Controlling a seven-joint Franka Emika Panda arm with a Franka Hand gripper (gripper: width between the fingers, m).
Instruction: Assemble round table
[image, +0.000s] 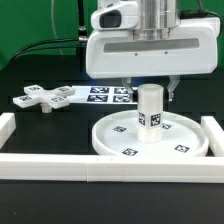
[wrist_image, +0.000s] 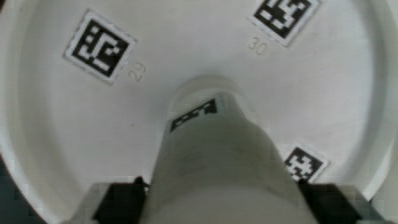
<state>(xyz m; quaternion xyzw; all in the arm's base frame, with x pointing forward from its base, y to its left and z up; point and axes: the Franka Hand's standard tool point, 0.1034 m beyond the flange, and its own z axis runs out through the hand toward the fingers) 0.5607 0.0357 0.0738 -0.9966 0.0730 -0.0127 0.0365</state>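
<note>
White tagged leg (image: 150, 106) upright at disc (image: 196, 136) centre; pincer (image: 148, 95) pinching leg; cross foot (image: 40, 99) apart

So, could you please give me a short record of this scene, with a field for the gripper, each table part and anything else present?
gripper: shut on the leg, near its top
leg: upright at the centre of the disc
disc: lying flat, rim up
foot: lying loose at the exterior view's left, apart from the disc
marker board: flat, behind the disc
border rails: in front of the disc and at both sides
</note>
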